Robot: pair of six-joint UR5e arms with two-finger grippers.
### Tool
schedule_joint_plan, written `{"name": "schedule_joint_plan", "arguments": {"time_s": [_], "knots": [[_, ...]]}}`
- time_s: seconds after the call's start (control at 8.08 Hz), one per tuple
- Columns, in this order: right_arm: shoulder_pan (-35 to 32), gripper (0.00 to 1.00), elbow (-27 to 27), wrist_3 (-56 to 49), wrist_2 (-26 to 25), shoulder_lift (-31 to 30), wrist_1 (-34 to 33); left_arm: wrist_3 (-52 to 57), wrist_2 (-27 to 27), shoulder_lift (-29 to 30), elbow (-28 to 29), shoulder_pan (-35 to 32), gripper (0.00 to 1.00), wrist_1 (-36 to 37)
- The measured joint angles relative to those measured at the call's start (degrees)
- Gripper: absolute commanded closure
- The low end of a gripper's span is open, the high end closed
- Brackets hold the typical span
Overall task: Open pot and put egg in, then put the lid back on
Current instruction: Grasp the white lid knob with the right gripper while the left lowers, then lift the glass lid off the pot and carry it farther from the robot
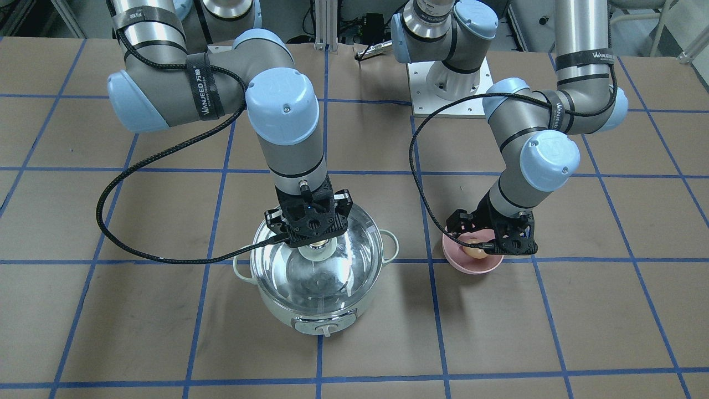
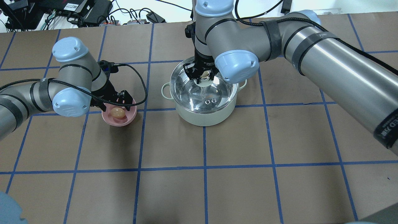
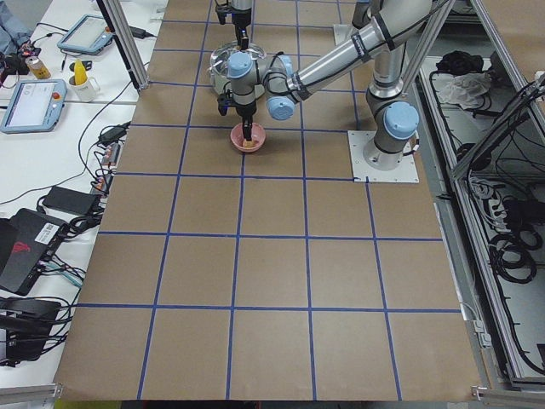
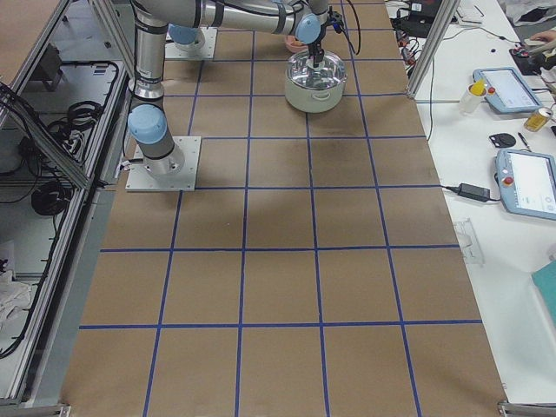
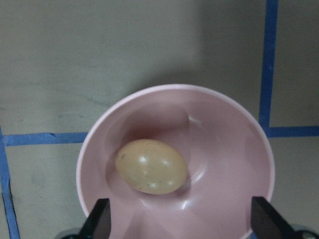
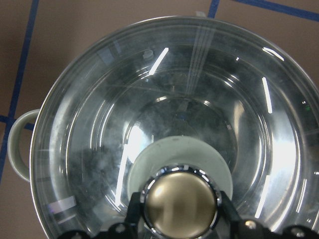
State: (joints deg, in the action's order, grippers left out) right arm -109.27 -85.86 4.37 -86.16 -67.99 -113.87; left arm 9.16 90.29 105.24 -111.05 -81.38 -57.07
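The pale green pot (image 1: 288,318) stands mid-table, also in the overhead view (image 2: 203,116). The clear glass lid (image 1: 282,271) covers it. My right gripper (image 1: 317,244) is straight above the lid's centre, and in the right wrist view its fingers (image 6: 135,211) press on both sides of the beige knob (image 6: 180,199). The brown egg (image 5: 151,166) lies in a pink bowl (image 5: 239,149), which also shows in the overhead view (image 2: 108,120). My left gripper (image 2: 115,107) hangs just above the bowl, open wide, with the fingertips (image 5: 97,221) clear of the egg.
The brown table (image 2: 199,186) carries a grid of blue tape lines. The pot's loop handles (image 1: 391,244) stick out sideways and its dial (image 1: 325,328) faces away from the robot. The black cables (image 1: 166,244) of the wrists loop beside the pot and the bowl.
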Motion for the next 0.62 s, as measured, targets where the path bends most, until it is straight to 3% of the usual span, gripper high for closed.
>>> {"name": "schedule_joint_plan", "arguments": {"time_s": [0.62], "knots": [[3.8,1.00,2.0,-1.1,-0.1,-4.8,3.1,1.2,-0.5,1.0,0.0,0.0,0.00,-1.6]]}}
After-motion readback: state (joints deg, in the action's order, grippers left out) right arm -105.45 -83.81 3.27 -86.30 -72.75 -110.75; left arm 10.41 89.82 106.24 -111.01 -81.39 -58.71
